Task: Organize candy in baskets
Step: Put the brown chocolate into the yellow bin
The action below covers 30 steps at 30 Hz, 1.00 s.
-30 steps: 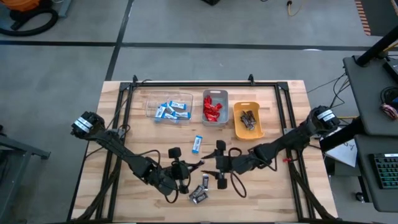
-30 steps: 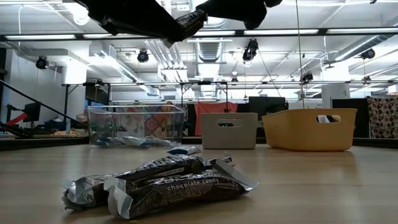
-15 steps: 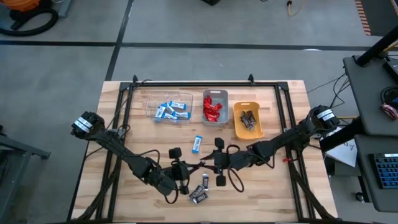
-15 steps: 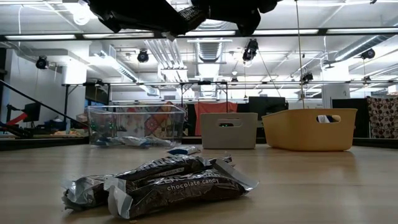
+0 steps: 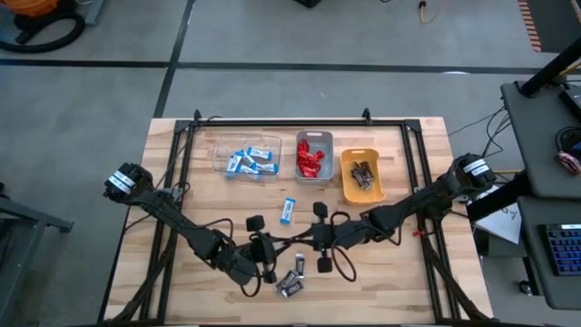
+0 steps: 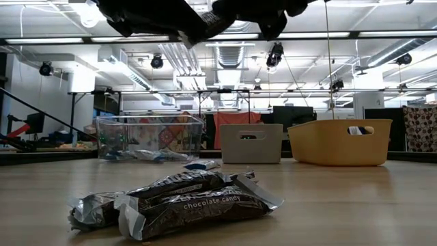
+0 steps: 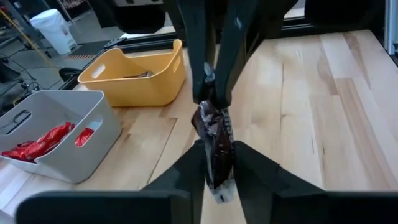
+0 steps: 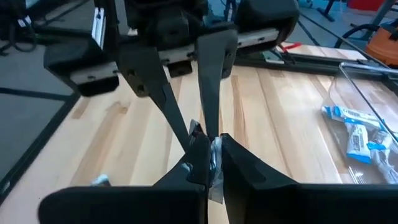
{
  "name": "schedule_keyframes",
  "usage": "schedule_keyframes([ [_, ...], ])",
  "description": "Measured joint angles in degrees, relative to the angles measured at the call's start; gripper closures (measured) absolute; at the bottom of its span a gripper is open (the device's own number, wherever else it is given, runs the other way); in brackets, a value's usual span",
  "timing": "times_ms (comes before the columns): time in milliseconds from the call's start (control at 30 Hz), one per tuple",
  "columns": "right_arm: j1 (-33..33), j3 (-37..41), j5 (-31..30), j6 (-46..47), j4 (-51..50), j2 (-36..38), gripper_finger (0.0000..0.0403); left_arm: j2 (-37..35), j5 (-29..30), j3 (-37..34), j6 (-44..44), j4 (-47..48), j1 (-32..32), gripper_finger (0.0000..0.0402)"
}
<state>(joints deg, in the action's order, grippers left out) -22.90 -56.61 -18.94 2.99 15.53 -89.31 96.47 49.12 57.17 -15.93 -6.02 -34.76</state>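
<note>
Since the earlier frame, my right gripper [image 8: 210, 151] clenched the dark candy bar [image 7: 214, 140] between my left gripper's [image 7: 217, 163] loosening fingers.

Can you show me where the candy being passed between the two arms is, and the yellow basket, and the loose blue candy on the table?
dark candy bar [image 7: 214, 143], left wrist view, wrapper's middle.
yellow basket [image 5: 348, 186], high view, left wall.
blue-and-white candy [image 5: 289, 210], high view, its middle.

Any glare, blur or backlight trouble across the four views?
High view: even light, soft shadows on the table. Low view: near chocolate bars sharp, ceiling lights bright, arms overhead backlit to silhouettes. Left wrist view: handed-over bar slightly soft, foil glinting. Right wrist view: own tool dark and blurred close up.
</note>
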Motion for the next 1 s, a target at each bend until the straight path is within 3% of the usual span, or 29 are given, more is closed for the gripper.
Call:
schedule_keyframes([
  [300,2.15,-1.90,-4.42,5.37,-21.81,5.47,0.0390,0.00,0.26,0.02,-1.90,2.14,0.02,0.0288],
  [633,7.31,-5.99,-18.38,20.52,-62.71,13.75,0.0390,0.00,-0.17,0.02,-8.01,5.05,0.81,0.0292],
  [733,10.22,-6.18,-19.70,26.56,-71.57,16.30,0.0390,0.00,-0.17,0.02,-8.77,5.16,1.19,0.0294],
  [1000,18.72,-3.77,-19.86,33.48,-78.66,19.23,0.0390,0.00,-0.19,0.02,-8.85,5.50,2.31,0.0295],
])
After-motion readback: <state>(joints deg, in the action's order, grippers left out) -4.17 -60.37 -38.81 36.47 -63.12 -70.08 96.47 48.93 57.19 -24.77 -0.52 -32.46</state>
